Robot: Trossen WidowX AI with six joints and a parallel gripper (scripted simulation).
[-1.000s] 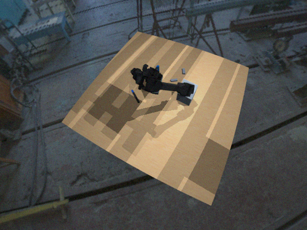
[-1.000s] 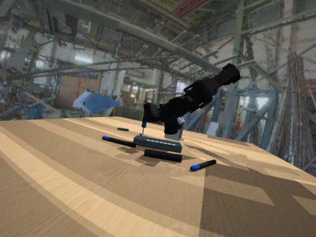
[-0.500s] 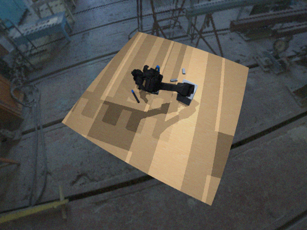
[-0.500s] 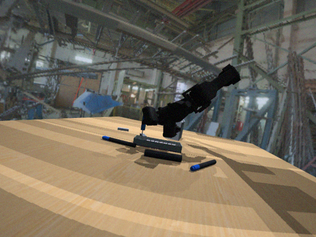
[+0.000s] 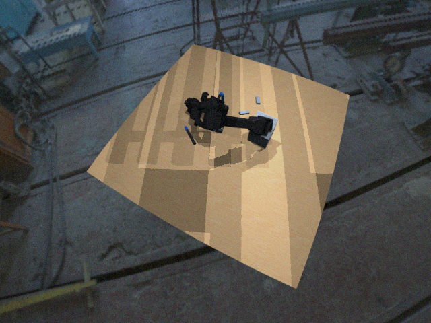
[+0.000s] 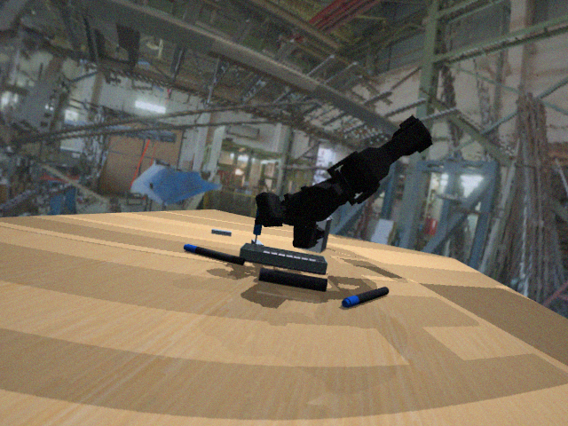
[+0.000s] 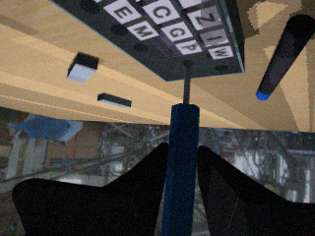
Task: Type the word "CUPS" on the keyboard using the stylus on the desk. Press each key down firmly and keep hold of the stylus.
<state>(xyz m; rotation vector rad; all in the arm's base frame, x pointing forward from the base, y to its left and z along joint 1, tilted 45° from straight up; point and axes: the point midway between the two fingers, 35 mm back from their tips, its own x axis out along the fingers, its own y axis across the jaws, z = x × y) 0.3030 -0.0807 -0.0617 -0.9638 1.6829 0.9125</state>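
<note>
My gripper [image 7: 182, 150] is shut on the blue stylus [image 7: 184, 167] [image 6: 257, 228], which points away from the fingers with its thin grey tip leading. In the wrist view the tip is at the near end of the dark keyboard [image 7: 157, 68] [image 6: 284, 260], over the border just below the P key [image 7: 188, 47]. Whether it touches is unclear. The C key [image 7: 159, 12] lies farther in, beyond the G key [image 7: 177, 33]. The U and S keys are not in the wrist view. In the top view the arm covers most of the keyboard.
Two small grey blocks [image 5: 257, 99] [image 7: 83, 68] lie beside the keyboard. Dark markers with blue ends [image 6: 213, 254] [image 6: 366, 296] lie around it; one marker [image 7: 285, 59] shows at the wrist view's right. A black cylinder [image 6: 293, 280] lies along the keyboard. A grey-white box [image 5: 274, 121] is by the arm's base.
</note>
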